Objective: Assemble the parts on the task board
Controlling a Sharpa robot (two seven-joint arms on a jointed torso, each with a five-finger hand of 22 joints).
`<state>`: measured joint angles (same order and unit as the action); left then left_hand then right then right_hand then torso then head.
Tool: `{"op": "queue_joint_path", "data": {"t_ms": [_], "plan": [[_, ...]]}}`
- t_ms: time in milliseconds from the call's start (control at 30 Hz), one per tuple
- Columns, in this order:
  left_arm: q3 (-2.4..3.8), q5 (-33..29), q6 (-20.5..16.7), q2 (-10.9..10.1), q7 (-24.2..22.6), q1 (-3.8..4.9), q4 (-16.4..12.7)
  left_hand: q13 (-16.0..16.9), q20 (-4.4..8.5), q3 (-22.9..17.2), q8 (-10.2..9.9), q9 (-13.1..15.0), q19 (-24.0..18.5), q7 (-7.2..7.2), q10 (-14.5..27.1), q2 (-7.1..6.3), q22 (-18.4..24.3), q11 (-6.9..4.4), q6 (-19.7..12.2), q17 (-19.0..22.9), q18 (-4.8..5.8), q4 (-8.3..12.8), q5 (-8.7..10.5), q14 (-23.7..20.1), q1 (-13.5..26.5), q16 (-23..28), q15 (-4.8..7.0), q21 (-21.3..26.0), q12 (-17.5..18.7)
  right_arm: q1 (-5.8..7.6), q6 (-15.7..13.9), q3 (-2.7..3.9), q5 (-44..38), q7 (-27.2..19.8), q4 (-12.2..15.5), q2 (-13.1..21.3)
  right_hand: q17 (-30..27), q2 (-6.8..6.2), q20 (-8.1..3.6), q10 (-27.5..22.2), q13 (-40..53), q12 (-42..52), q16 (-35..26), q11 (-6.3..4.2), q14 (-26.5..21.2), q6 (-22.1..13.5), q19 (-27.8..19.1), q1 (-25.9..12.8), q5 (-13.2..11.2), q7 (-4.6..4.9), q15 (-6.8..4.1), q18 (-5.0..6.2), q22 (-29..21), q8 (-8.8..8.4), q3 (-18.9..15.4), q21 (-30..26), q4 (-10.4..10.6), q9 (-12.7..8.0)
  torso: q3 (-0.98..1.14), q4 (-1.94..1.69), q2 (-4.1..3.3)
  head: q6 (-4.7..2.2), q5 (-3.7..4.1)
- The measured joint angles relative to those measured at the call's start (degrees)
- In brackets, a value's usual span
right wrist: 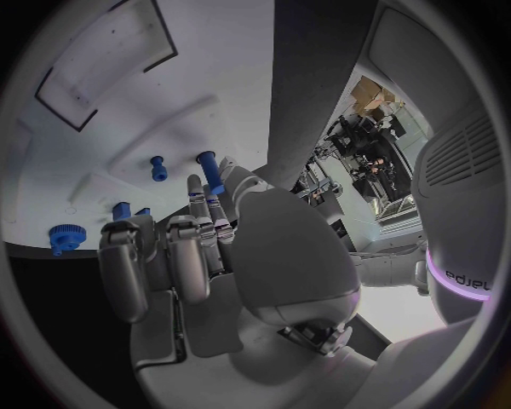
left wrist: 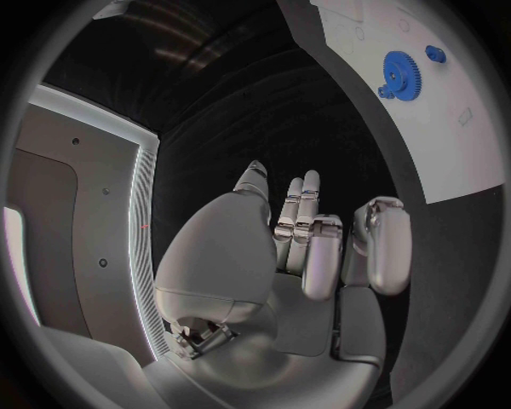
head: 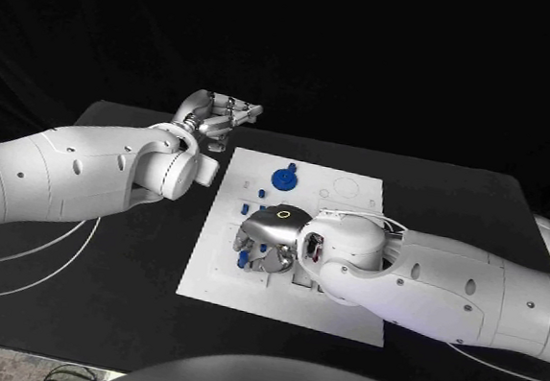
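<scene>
The white task board (head: 342, 307) lies in the middle of the black table. My right hand (head: 273, 238) hangs over the board's middle with its fingers pointing down. In the right wrist view a thumb and a fingertip sit beside an upright blue peg (right wrist: 209, 170). A second blue peg (right wrist: 158, 167) stands beside it, and a blue gear (right wrist: 66, 239) lies farther off. The blue gear (head: 285, 179) sits near the board's far edge, also seen as the gear (left wrist: 400, 73) with a small blue piece (left wrist: 434, 54). My left hand (head: 216, 114) hovers off the board's far left corner, holding nothing.
Small blue pegs (head: 242, 207) stand along the board's left side, and more blue pieces (head: 245, 262) show under my right hand's fingers. White cables (head: 27, 255) trail over the table at the left. Black table (head: 125, 256) surrounds the board.
</scene>
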<state>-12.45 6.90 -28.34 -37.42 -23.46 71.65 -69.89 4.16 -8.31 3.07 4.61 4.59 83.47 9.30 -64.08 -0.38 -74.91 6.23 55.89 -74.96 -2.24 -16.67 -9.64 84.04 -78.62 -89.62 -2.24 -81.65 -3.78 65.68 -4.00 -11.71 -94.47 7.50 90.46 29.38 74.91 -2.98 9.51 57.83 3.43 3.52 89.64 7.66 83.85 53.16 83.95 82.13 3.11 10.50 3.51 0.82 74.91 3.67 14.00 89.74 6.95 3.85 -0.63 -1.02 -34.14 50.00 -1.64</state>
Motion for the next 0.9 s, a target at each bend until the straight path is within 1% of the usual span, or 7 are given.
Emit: {"op": "queue_joint_path", "data": {"t_ms": [200, 300, 467, 533, 700, 767, 900], "plan": [[0.00, 0.00, 0.00, -0.04, 0.00, 0.00, -0.03, 0.00, 0.00, 0.00, 0.00, 0.00, 0.00, 0.00, 0.00, 0.00, 0.00, 0.00, 0.00, 0.00, 0.01, 0.00, 0.00, 0.00, 0.00, 0.00, 0.00, 0.00, 0.00, 0.00, -0.12, -0.01, -0.03, 0.23, 0.31, 0.36, 0.00, -1.18, 0.35, -1.26, 0.07, 0.00, 0.00, 0.49, 0.06, -1.34, 0.05, -1.23, 0.00, 0.31, 0.30, 0.00, 0.00, 0.00, -1.70, 0.00, 0.27, 0.00, 0.00, -0.01, -0.02, 0.00, -0.08], [0.00, 0.00, 0.00, -0.06, 0.00, 0.00, -0.04, 0.00, 0.00, 0.00, 0.00, 0.00, 0.00, 0.00, 0.00, 0.00, 0.00, 0.00, 0.00, 0.00, 0.01, 0.00, 0.00, 0.00, 0.00, 0.00, 0.00, 0.00, 0.00, -0.01, -0.87, -0.02, 0.12, 0.25, 0.43, 0.78, 0.00, -1.09, 0.76, -1.89, 0.10, 0.00, 0.00, 0.48, 0.18, -1.88, 0.04, -2.22, 0.00, 0.45, 0.59, 0.01, 0.00, 0.00, -2.54, 0.00, 0.59, 0.00, 0.00, -0.01, -0.03, 0.00, -0.12], [0.00, 0.01, 0.00, -0.06, 0.00, 0.00, -0.09, 0.00, 0.00, 0.26, 0.00, 0.00, 0.00, 0.00, 0.21, 0.00, 0.00, -0.21, 0.00, 0.00, 0.01, 0.06, 0.00, 0.00, 0.00, 0.00, 0.00, 0.00, 0.00, 0.00, -5.28, -0.02, 4.21, -0.21, 0.97, 2.53, 0.00, -0.52, 0.76, -1.65, 0.29, 0.60, 0.00, 0.25, 0.18, -3.68, 0.04, -3.39, 0.00, -0.22, 0.59, 0.00, -0.01, 0.00, -3.59, 0.00, 1.03, 0.01, 0.01, 0.00, -0.05, 0.00, 0.00], [0.00, 0.01, 0.00, -0.06, 0.00, 0.00, -0.09, 0.00, 0.00, 0.32, 0.00, 0.00, 0.00, 0.00, 0.21, 0.00, 0.00, -0.21, 0.00, 0.00, 0.00, 0.01, 0.00, 0.00, 0.00, 0.00, 0.00, 0.00, 0.00, 0.24, -8.00, -0.06, 9.54, -0.76, 1.68, 4.08, 0.00, -0.09, 0.76, -0.91, 0.48, 1.29, 0.00, 0.19, 0.18, -4.37, 0.04, -3.83, 0.00, 0.27, 0.59, 0.00, -0.01, 0.01, -3.75, 0.00, 1.19, 0.01, 0.02, 0.04, -0.02, 0.00, 0.09], [0.00, 0.01, 0.03, 0.01, -0.02, 0.00, 0.12, 0.00, 0.00, 0.32, 0.00, 0.00, 0.00, 0.00, 0.21, 0.00, 0.00, -0.21, 0.00, 0.00, 0.00, 0.01, 0.00, 0.00, 0.00, 0.00, 0.00, 0.00, 0.00, 2.87, -12.99, -0.07, 26.89, -2.29, 4.14, 9.29, 0.00, 0.86, 0.76, 1.73, 0.98, 3.58, 0.00, 0.57, 0.18, -5.17, 0.04, -4.78, 0.00, 1.07, 0.59, 0.00, 0.03, 0.01, -4.78, 0.00, 1.91, 0.18, 0.02, 0.15, 0.08, 0.00, 0.46], [0.00, 0.01, 0.04, 0.05, -0.02, 0.00, 0.25, 0.00, 0.00, 0.32, 0.00, 0.00, 0.00, 0.00, 0.21, 0.00, 0.00, -0.21, 0.00, 0.00, 0.00, 0.01, 0.00, 0.00, 0.00, 0.00, 0.00, 0.00, 0.00, 4.26, -14.06, 0.00, 34.48, -3.04, 5.15, 11.86, 0.00, 1.86, 0.76, 1.82, 1.17, 4.38, 0.00, 0.48, 0.18, -6.14, 0.04, -5.77, 0.54, 0.98, 0.59, 0.00, 0.04, 0.01, -5.59, 0.00, 2.60, 0.18, 0.01, 0.23, 0.12, 0.00, 0.65], [-0.02, 0.01, 0.06, 0.23, -0.03, -0.02, 0.64, 0.00, 0.00, 0.32, 0.00, 0.00, 0.00, 0.00, 0.21, 0.00, 0.00, -0.20, 0.00, 0.00, 0.00, 0.01, 0.00, 0.00, 0.00, 0.00, 0.00, 0.00, 0.00, 6.99, -14.66, -0.05, 46.14, -4.07, 8.28, 17.51, 0.00, 2.12, 0.76, 4.04, 2.65, 7.90, 0.00, -0.68, 0.09, -7.62, 0.04, -8.41, 2.99, 0.12, 0.44, 0.00, 0.04, 0.30, -7.67, 0.00, 3.88, 0.35, -0.03, 0.40, 0.19, 0.00, 1.00]]}}
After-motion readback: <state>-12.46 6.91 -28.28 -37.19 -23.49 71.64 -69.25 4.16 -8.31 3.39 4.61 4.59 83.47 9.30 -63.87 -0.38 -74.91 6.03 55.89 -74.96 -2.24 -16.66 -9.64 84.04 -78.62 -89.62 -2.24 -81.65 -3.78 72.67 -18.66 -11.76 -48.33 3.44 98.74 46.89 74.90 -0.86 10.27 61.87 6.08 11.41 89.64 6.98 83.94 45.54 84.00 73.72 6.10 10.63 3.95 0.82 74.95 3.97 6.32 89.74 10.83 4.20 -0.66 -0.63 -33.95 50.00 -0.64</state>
